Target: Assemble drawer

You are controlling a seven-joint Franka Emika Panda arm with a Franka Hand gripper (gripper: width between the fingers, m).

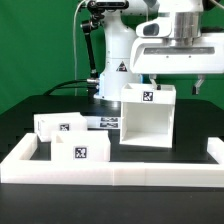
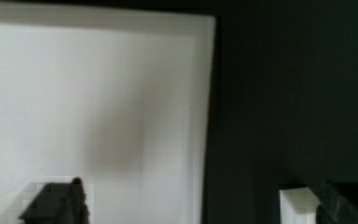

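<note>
The large white open-faced case (image 1: 150, 118) stands on the black table at the exterior view's right, with a square tag on its top wall. Two small white tagged trays (image 1: 58, 125) (image 1: 82, 148) lie at the exterior view's left. My gripper (image 1: 176, 82) hangs just above the case's top right part. In the wrist view the gripper (image 2: 194, 205) is open wide. One dark fingertip (image 2: 55, 200) is over the case's white surface (image 2: 87, 100) and the other is over the dark table, so the fingers straddle the case's edge. Nothing is held.
A low white rim (image 1: 110, 172) borders the table at the front and sides. The marker board (image 1: 108, 122) lies between the trays and the case. The robot's white base (image 1: 115, 60) stands behind, before a green backdrop.
</note>
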